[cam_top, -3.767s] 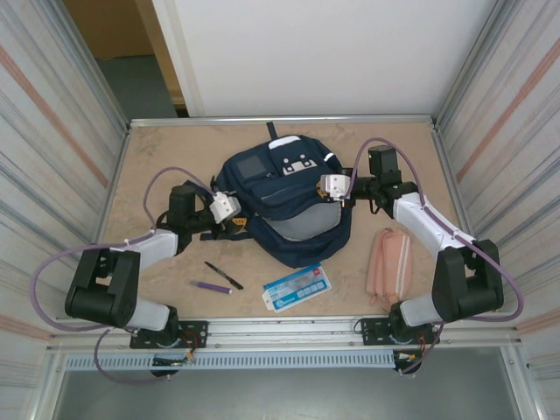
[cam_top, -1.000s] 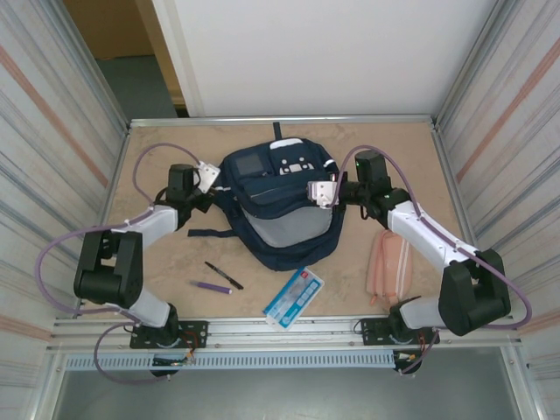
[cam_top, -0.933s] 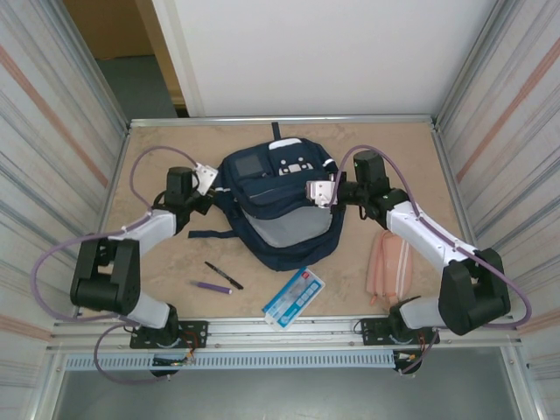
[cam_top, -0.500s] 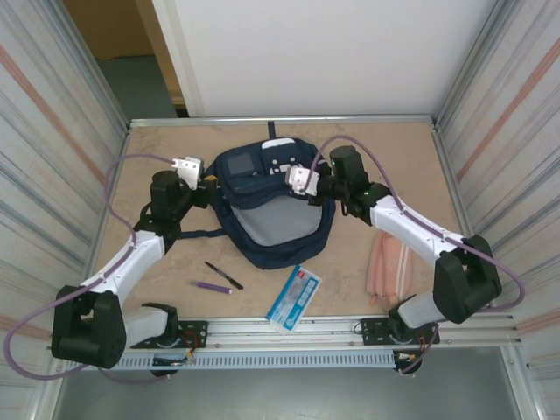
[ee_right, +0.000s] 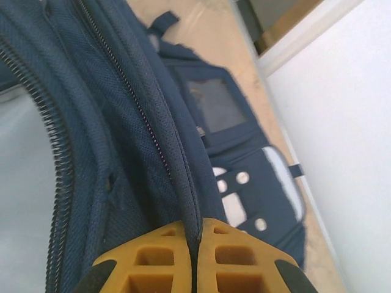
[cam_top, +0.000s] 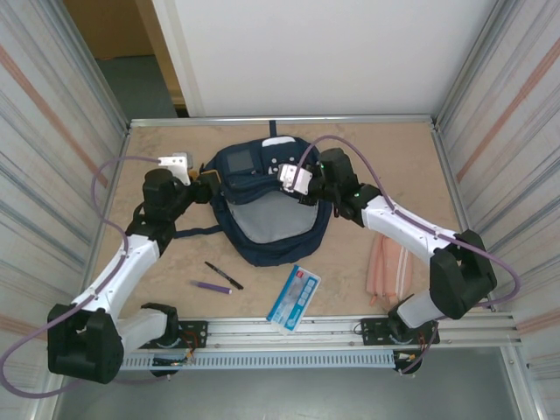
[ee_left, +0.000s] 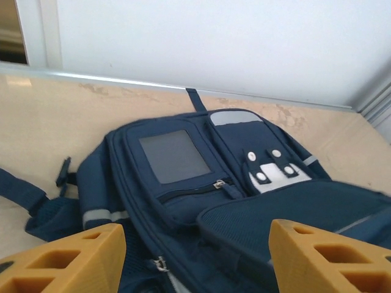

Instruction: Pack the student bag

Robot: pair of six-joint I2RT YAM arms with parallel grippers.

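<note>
Student bag (cam_top: 267,248) lies flat mid-tabletop, nearer the far edge, with its main opening gaping toward the near edge and the grey lining (cam_top: 273,219) exposed. Right gripper (cam_top: 293,179) has its fingers pinched together on the piped rim (ee_right: 177,183) of that opening, judged to be holding the mouth up so items can go in. Left gripper (ee_left: 195,256) hovers at the bag's left side, fingers apart and gripping nothing, probably free to fetch the black pen (cam_top: 224,276), the blue-and-white packet (cam_top: 294,297) or the pink pencil case (cam_top: 389,267) lying toward the near and right edges.
</note>
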